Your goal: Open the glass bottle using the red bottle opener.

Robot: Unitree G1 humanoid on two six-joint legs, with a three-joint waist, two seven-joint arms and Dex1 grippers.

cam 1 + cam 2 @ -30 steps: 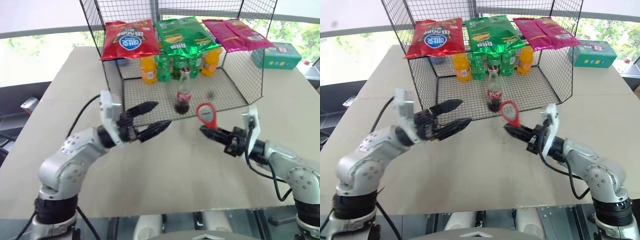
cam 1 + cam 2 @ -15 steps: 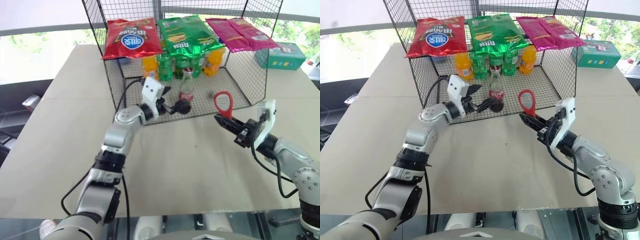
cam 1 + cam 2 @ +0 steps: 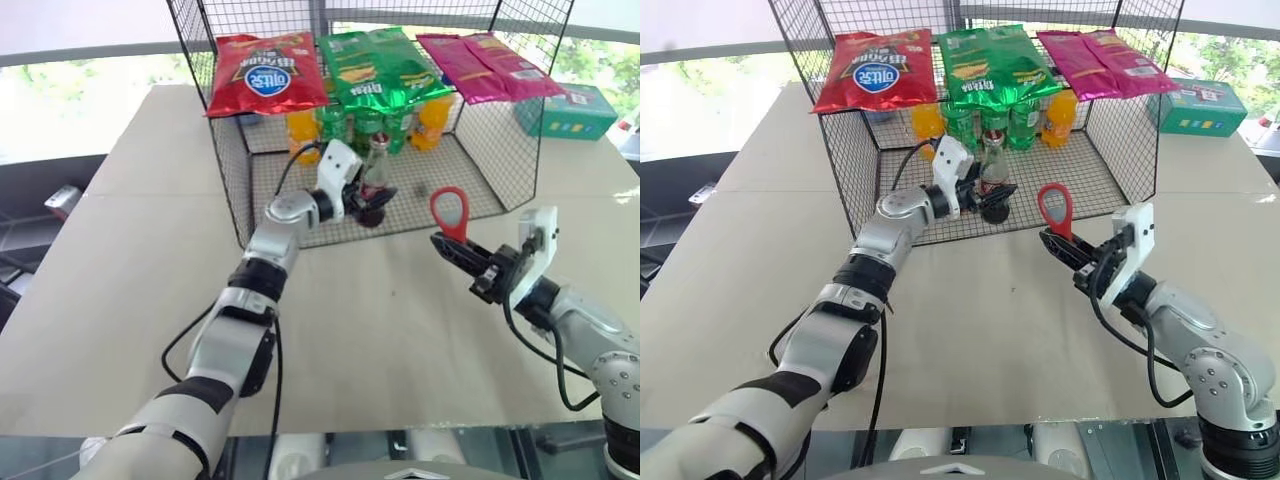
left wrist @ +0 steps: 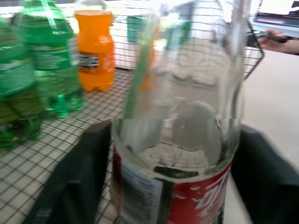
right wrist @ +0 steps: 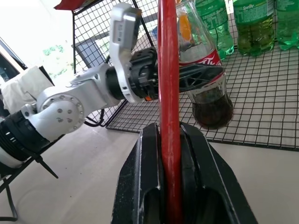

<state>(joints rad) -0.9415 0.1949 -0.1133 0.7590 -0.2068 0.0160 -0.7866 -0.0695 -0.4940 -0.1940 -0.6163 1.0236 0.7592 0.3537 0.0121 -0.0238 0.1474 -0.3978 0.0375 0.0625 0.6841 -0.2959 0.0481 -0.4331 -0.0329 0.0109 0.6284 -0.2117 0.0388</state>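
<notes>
A: Risks first. The glass bottle (image 3: 374,180) stands upright on the mesh floor of the wire basket (image 3: 470,185), near the front edge, with the green soda bottles (image 3: 335,122) and orange soda bottles (image 3: 298,128) close behind it. If the left gripper (image 3: 992,198) closes off-centre or pushes as it closes, I judge the bottle could tip on the uneven mesh or slide back into that row.

B: And the opener side?

A: The red bottle opener (image 3: 450,213) is held by its handle only, loop end up, well apart from the bottle, out over the table (image 3: 120,250) in front of the basket. A narrow pinch on a flat handle could twist or slip once it levers against the cap. The basket's front edge also lies between it and the bottle, so a low approach might catch the wire.

B: Left gripper state?

A: Its fingers (image 4: 81,177) bracket the bottle's lower body at the label, one on each side. They stand partly open and look very close to the glass; I cannot tell whether they press it yet, so I don't count it as gripped.

B: Right gripper?

A: The right gripper (image 5: 169,140) is clamped tight on the opener's handle, both fingers flat against it.
</notes>
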